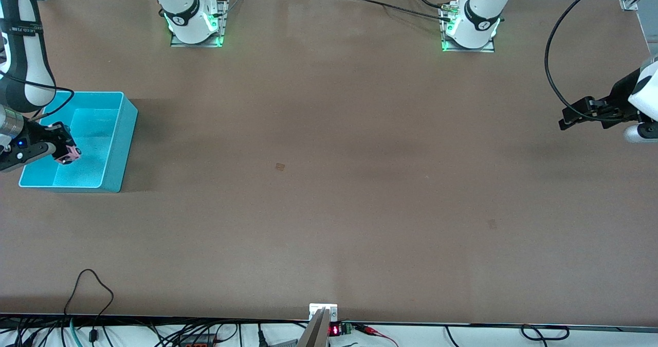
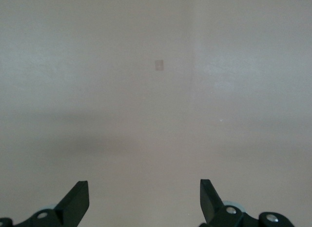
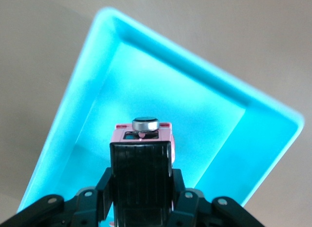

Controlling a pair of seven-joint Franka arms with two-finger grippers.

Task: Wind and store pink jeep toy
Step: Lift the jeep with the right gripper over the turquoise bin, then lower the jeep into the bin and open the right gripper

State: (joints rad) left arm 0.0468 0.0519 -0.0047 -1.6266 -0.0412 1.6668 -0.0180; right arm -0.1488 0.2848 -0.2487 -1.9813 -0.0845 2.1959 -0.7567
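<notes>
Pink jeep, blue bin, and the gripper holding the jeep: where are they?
pink jeep (image 3: 143,134): right wrist view, its pink end under the spare wheel.
blue bin (image 1: 123,131): front view, its side wall.
right gripper (image 1: 66,146): front view, between its fingertips, over the bin.

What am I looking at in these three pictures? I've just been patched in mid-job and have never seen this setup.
Two robot arms are bolted to a brown table. The wide picture comes from a high camera facing them; the other two come from cameras on each arm's wrist. The right end effector hangs over the inside of a turquoise bin at the right arm's end of the table, and it is shut on a tiny pink toy car; its wrist picture looks down past the car into the bin. The left end effector waits over bare table at the left arm's end, open and holding nothing, so its wrist picture shows only tabletop and two black fingertips.
</notes>
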